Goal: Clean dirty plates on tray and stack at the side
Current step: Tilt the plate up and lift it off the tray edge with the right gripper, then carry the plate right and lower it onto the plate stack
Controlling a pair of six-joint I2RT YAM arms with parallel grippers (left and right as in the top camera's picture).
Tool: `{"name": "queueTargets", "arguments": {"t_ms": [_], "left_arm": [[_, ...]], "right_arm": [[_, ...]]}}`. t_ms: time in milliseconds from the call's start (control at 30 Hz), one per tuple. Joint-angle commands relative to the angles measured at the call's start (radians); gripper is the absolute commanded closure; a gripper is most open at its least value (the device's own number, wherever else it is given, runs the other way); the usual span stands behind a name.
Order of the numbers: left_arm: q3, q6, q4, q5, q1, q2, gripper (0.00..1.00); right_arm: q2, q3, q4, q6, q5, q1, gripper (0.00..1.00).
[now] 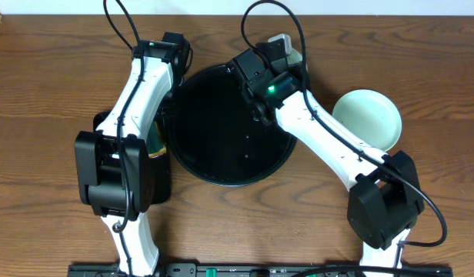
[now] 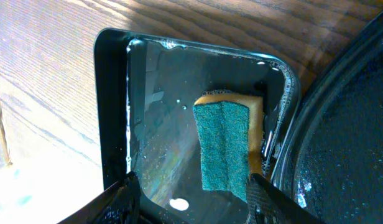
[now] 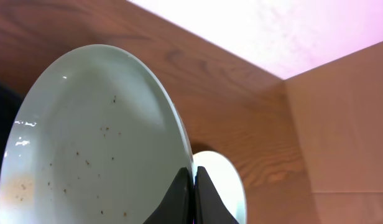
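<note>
R gripper [image 3: 193, 180] on plate [image 3: 86, 137] rim

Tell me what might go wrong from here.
The right gripper pinches the held plate only by its rim, tilted on edge; it may slip. Brown specks dot it, so stacking it on the plate on the table would be premature. The sponge lies close to the small tray wall, awkward for the open left gripper.
</note>
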Motion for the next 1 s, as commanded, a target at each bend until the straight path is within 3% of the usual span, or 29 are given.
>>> {"name": "queueTargets", "arguments": {"t_ms": [0,500,967], "left_arm": [[-0.003,0.002,-0.003,-0.002,0.004,-0.011,0.44],[-0.003,0.002,-0.003,-0.002,0.004,-0.011,0.44],[-0.003,0.001,0.002,-0.002,0.004,-0.011,0.44]], "right_arm": [[-0.004,0.028,0.017,-0.049,0.133,0.018,0.99],[-0.004,0.028,0.034,-0.076,0.159,0.016,0.99],[-0.030,0.028,-0.092,0.028,0.022,-0.238,0.99]]}}
